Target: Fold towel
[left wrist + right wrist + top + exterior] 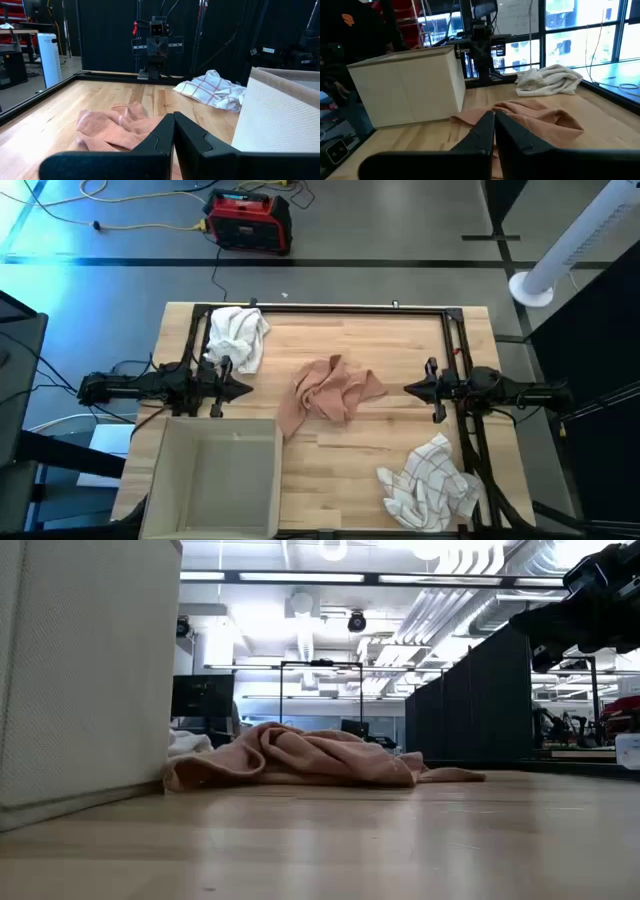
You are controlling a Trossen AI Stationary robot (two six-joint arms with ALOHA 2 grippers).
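Centrally placed: pink towel (328,394), crumpled mid-tabletop (400,450) between both arms.
Left claw (243,389): clenched, empty, beside the fabric bin (215,480).
Right claw (410,389): clenched, empty.
Writing: none legible.
Cut off: checked cloth (430,485) reaches the tabletop edge; the bin hides most of the white towel (185,745) in the low view.

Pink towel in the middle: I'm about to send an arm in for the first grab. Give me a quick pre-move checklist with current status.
1. Pink towel lies crumpled and unfolded mid-table, reachable between both arms: ok.
2. Left hand shut and empty, parked at the table's left side: not ok for a grab, open it first.
3. Right hand shut and empty, parked at the right side: not ok, open first.
4. White towel lies apart from the pink one in the high view: ok.
5. Checked towel lies clear of it: ok.
6. Box sits right beside the pink towel's lower corner; whether they touch: cannot tell.
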